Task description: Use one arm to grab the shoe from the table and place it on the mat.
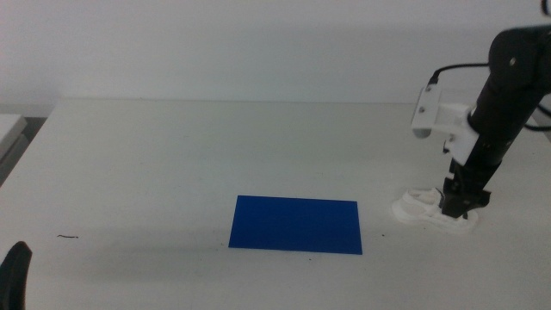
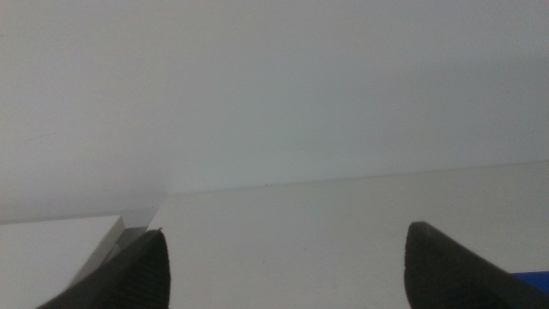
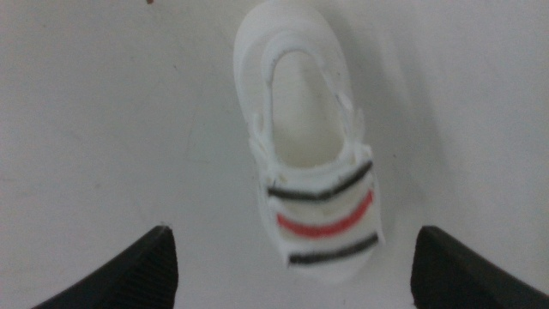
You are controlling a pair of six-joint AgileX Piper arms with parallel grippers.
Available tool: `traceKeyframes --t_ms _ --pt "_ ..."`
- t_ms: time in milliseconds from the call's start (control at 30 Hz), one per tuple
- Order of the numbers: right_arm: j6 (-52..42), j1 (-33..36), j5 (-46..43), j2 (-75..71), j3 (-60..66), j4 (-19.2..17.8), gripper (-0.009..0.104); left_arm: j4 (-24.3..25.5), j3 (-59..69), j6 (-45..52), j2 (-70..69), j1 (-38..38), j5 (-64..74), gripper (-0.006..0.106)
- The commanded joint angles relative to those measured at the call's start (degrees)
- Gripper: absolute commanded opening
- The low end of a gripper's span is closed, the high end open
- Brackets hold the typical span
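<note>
The desk (image 1: 172, 164) is a wide, plain white surface with a matte finish. A deep blue mat (image 1: 296, 225) lies flat on it near the front middle. To the mat's right, apart from it, a small white shoe (image 1: 426, 209) sits on the desk, its red and dark straps showing.

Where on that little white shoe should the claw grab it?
Probably across its strapped middle, from straight above. The shoe lies flat on the table, long and narrow, and the right gripper already hangs over it, open wider than the shoe, one jaw toward each side.
</note>
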Motion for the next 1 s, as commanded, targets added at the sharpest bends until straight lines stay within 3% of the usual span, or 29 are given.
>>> traceKeyframes --t_ms 0,200,300,400,533,633,767,967 --pt "-1.1 0.5 -2.4 1.1 1.0 -0.7 0.091 -0.1 0.0 -0.1 0.3 0.0 -0.7 0.094" --pt "-1.1 1.3 -7.5 4.7 1.3 -1.3 0.091 -0.1 0.0 -0.1 0.3 0.0 -0.7 0.094" --pt "-1.1 1.6 -8.9 6.3 1.3 -1.8 0.085 -0.1 0.0 -0.1 0.3 0.0 -0.7 0.094" --pt "-0.3 1.7 -9.0 7.2 1.3 -2.0 0.069 -0.1 0.0 -0.1 0.3 0.0 -0.7 0.094" --pt "2.9 2.0 -8.2 7.5 1.3 -2.0 0.031 -0.1 0.0 -0.1 0.3 0.0 -0.7 0.094" --pt "8.7 3.4 -5.3 6.9 0.9 -4.8 0.012 -0.1 0.0 -0.1 0.3 0.0 -0.7 0.094" --pt "16.8 7.6 -2.6 3.9 -1.7 -6.3 0.001 -0.1 0.0 -0.1 0.3 0.0 -0.7 0.094" --pt "20.5 16.9 4.3 4.5 -10.8 -5.1 0.000 -0.1 0.0 -0.1 0.3 0.0 -0.7 0.094"
